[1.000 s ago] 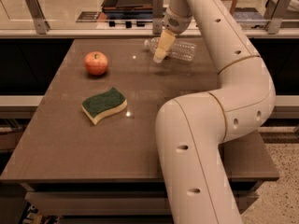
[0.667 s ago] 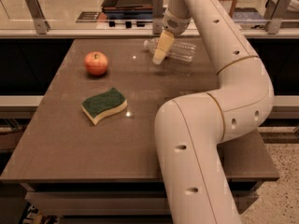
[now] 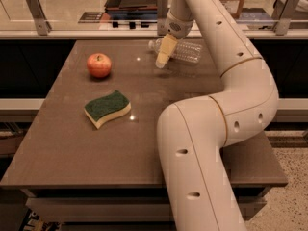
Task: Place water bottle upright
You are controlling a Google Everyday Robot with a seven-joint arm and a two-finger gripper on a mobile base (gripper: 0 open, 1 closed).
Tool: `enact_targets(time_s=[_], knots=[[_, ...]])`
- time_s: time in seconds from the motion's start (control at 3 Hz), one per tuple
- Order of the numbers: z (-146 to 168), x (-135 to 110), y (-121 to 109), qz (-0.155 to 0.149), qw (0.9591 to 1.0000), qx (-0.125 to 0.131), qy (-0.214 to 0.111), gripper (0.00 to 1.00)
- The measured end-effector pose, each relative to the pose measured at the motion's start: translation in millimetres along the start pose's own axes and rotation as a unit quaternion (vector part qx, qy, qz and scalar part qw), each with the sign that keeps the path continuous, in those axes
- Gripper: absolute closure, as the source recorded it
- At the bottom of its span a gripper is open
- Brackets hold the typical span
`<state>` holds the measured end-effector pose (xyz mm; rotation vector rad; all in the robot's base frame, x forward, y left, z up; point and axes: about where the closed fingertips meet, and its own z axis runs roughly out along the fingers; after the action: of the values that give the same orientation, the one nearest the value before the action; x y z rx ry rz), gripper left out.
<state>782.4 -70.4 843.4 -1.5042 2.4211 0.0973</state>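
Observation:
The water bottle (image 3: pixel 186 52) is clear and ribbed and lies on its side at the far edge of the brown table (image 3: pixel 72 148). Its cap end (image 3: pixel 152 44) points left. My gripper (image 3: pixel 162 61) hangs tip-down from the cream arm, just in front of the bottle's neck and hiding part of it. Its tip is close above the table top. I cannot tell whether it touches the bottle.
A red apple (image 3: pixel 99 65) sits at the far left of the table. A green and yellow sponge (image 3: pixel 107 108) lies nearer the middle left. My arm's thick links (image 3: pixel 202 143) cover the table's right side. A counter with metal brackets (image 3: pixel 36 6) runs behind.
The gripper has shifted very slightly toward the near left. The bottle, apple and sponge have not moved.

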Motion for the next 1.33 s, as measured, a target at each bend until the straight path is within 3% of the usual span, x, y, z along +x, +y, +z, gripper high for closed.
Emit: enact_targets(time_s=[0.33,0.67,1.33], knots=[[5.4,-0.1,1.4,0.0,1.0,-0.006,0.001,0.0],[9.3,-7.5,-5.3,0.0,0.9999,0.006,-0.011,0.18],[18.4,-17.0,-13.1,0.0,0.9995,0.017,-0.025,0.64]])
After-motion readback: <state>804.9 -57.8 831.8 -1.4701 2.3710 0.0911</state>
